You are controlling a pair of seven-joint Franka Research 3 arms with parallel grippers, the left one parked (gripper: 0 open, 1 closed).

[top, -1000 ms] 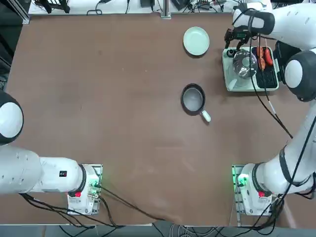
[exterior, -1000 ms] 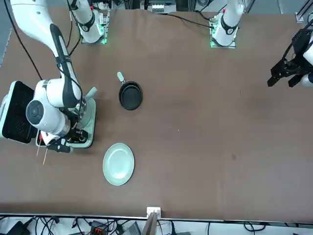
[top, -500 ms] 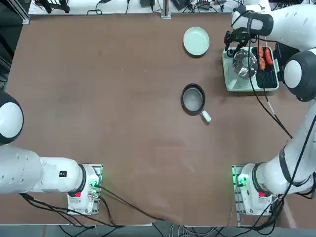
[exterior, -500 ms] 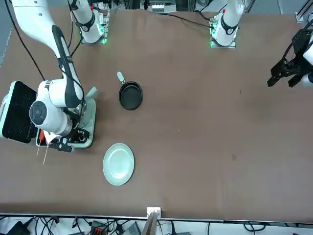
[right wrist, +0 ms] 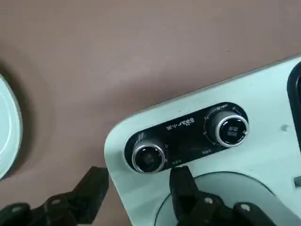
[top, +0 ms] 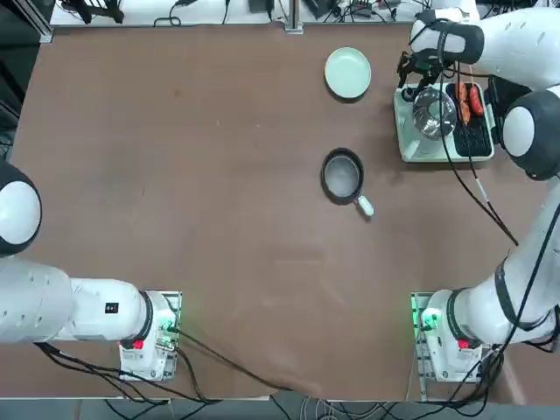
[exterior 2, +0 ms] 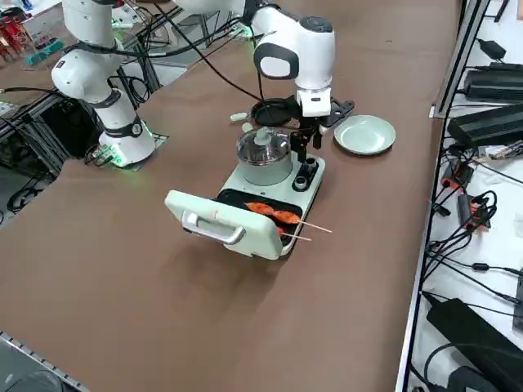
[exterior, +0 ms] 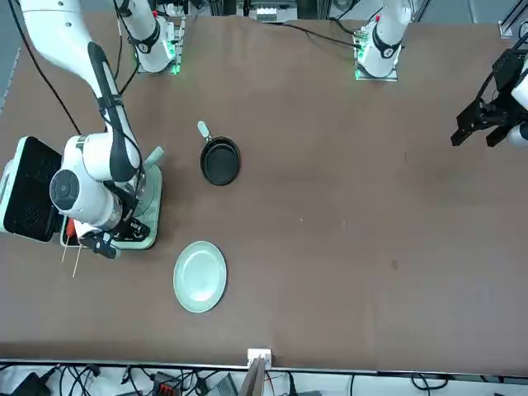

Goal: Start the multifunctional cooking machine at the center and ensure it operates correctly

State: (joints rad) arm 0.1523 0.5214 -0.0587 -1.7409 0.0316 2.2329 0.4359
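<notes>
With the right gripper [right wrist: 136, 186] spread wide and empty over the nearer knob [right wrist: 148, 156] of the multifunctional cooking machine [top: 442, 118] at the table's far right edge, an off-centre closure risks slipping off the knob.

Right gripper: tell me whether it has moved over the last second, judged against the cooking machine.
No. The right gripper stays over the control-knob end of the multifunctional cooking machine; its place against the machine matches the earlier top and front views.

We find the cooking machine [top: 444, 122] at upper right of the top view, plate [top: 347, 72] left of it, frying pan [top: 343, 175] lower left, right gripper [top: 409, 77] over its control end
</notes>
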